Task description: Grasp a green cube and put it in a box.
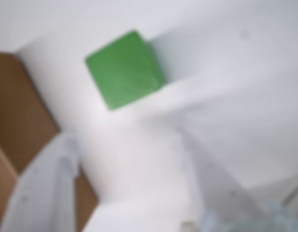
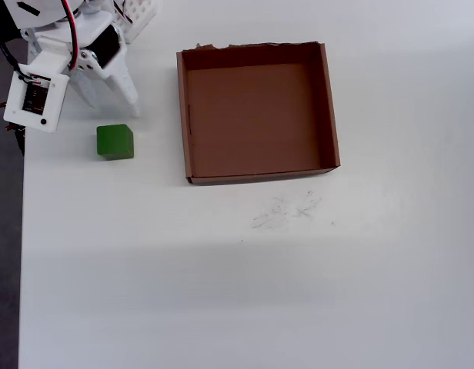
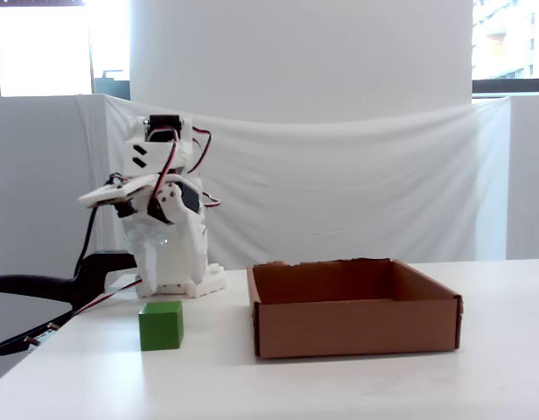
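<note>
A: Where's the gripper (image 2: 106, 96) now, and is it holding anything?

B: It holds nothing. In the overhead view its white fingers (image 2: 123, 86) splay apart with a gap between the tips, so I read it as spread. The wrist view is too blurred to confirm that.

A: And the green cube (image 2: 115, 142)?

B: Just ahead of the fingertips, on the bare table (image 2: 221, 292), free on all sides. In the overhead view it lies below the tips, close but apart from them. In the wrist view the green cube (image 1: 125, 69) sits beyond the blurred white fingers, a little left of centre and rotated, a corner pointing up the picture.

A: Any long axis to line up with?

B: None; it's a cube, so either pair of faces would do. My judgement is that what matters is squaring the jaws to its faces and then dropping over it. In the fixed view the gripper (image 3: 156, 229) hangs above and behind the green cube (image 3: 160, 325).

A: Room to move?

B: Plenty around the cube. In the overhead view the table's edge runs close on the left. Farther out, to the right, is the box (image 2: 329, 115), well apart from the cube, empty, its ragged edge on the far wall. In the fixed view the box (image 3: 357, 330) has low walls, so I'd expect only a modest lift to clear them.
</note>
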Motion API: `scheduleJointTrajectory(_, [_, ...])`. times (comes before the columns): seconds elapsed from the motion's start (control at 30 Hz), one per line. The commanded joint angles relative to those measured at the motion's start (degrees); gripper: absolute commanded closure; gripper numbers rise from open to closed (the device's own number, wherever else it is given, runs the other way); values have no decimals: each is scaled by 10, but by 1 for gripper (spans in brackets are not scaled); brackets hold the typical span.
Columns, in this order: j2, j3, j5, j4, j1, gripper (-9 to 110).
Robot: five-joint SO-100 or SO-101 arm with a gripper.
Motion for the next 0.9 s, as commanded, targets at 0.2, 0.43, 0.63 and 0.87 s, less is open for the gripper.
scheduleJointTrajectory(0.2, [-194,-135,-89,-59,8,72])
scheduleJointTrajectory(0.43, [-390,-216,-214,-167,42,71])
scheduleJointTrajectory(0.63, [-521,-294,-261,-198,48,71])
scheduleJointTrajectory(0.87, [-563,-293,-262,-237,38,70])
